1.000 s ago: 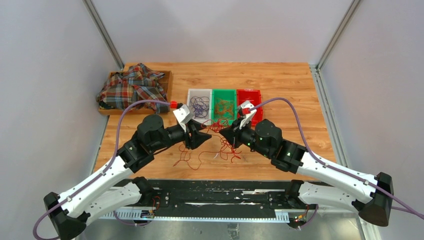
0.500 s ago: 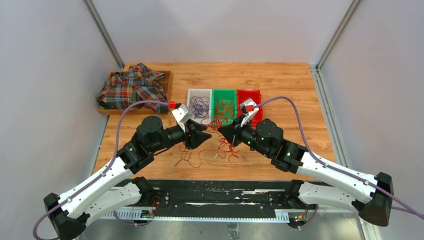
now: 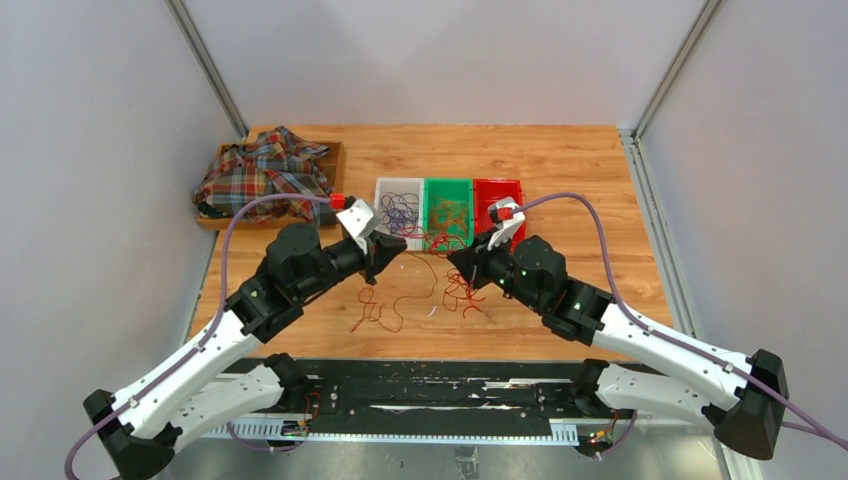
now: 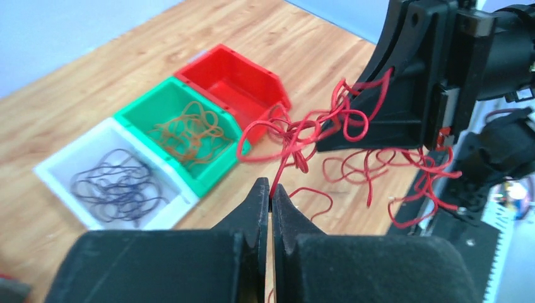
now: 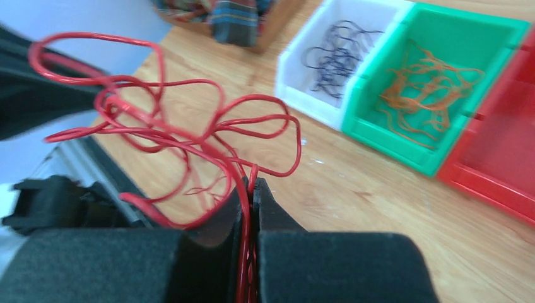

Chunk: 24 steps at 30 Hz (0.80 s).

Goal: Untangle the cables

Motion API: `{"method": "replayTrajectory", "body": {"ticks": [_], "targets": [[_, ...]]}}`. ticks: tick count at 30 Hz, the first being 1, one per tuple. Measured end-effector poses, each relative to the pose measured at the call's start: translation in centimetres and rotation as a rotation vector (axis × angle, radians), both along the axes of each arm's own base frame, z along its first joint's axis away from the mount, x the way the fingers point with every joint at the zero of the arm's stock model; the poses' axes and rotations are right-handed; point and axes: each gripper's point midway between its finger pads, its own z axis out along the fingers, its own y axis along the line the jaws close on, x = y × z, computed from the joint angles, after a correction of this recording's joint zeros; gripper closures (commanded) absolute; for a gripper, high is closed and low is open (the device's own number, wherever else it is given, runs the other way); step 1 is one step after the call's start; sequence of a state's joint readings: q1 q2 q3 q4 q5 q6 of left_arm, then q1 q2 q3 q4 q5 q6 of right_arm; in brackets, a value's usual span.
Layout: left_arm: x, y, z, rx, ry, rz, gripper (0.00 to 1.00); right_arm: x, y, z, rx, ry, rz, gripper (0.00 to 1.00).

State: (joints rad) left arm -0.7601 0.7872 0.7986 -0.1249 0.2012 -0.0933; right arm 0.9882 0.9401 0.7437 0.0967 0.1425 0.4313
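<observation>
Left hand (image 3: 393, 245) is clenched, its fingers pressed flat together on a single strand of the red cables (image 3: 443, 272). Right hand (image 3: 460, 256) faces it from just across, also clenched, with red strands running down between its fingers (image 5: 268, 208). Between the two hands the red cables hang as a loose knot of loops above the tabletop (image 3: 560, 160), and other strands trail down onto the wood below each hand. Behind them three bins stand side by side, touching. The white bin (image 3: 384, 188) holds the purple cables (image 3: 400, 213), the green bin (image 3: 448, 184) holds the orange cables (image 3: 450, 214), and the red bin (image 3: 500, 187) sits at the right end. A plaid cloth (image 3: 262, 172) is heaped in a wooden tray (image 3: 336, 160) at the far left.
</observation>
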Motion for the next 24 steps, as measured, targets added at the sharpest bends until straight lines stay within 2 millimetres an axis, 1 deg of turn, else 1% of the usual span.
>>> {"method": "replayTrajectory", "body": {"ticks": [2, 4, 6, 8, 11, 14, 18, 21, 24], "targets": [[0.4, 1.0, 0.5, 0.035, -0.043, 0.039, 0.99, 1.1, -1.4, -1.2, -0.034, 0.019, -0.057, 0.99], [0.7, 2.4, 0.8, 0.080, -0.097, 0.081, 0.99, 2.2, -3.2, -2.8, -0.074, 0.042, -0.124, 0.99], [1.0, 3.9, 1.1, 0.133, -0.156, 0.126, 0.99, 2.6, -4.5, -4.2, -0.109, 0.060, -0.165, 0.99], [1.3, 5.3, 1.8, 0.186, -0.229, 0.173, 0.99, 2.8, -5.7, -5.8, -0.153, 0.079, -0.202, 1.00], [2.0, 6.9, 3.5, 0.256, -0.339, 0.230, 0.99, 2.6, -6.6, -7.2, -0.201, 0.098, -0.216, 0.99], [2.6, 8.3, 5.8, 0.312, -0.464, 0.280, 0.99, 2.6, -7.1, -8.2, -0.242, 0.114, -0.228, 0.99], [3.4, 9.8, 10.2, 0.342, -0.610, 0.375, 0.99, 2.4, -7.5, -10.4, -0.312, 0.162, -0.235, 0.99], [3.7, 11.2, 15.5, 0.299, -0.724, 0.477, 0.99, 2.0, -7.7, -12.1, -0.358, 0.204, -0.233, 0.99], [3.2, 12.0, 20.4, 0.234, -0.813, 0.537, 0.99, 1.8, -7.8, -13.2, -0.382, 0.231, -0.231, 0.99]]}}
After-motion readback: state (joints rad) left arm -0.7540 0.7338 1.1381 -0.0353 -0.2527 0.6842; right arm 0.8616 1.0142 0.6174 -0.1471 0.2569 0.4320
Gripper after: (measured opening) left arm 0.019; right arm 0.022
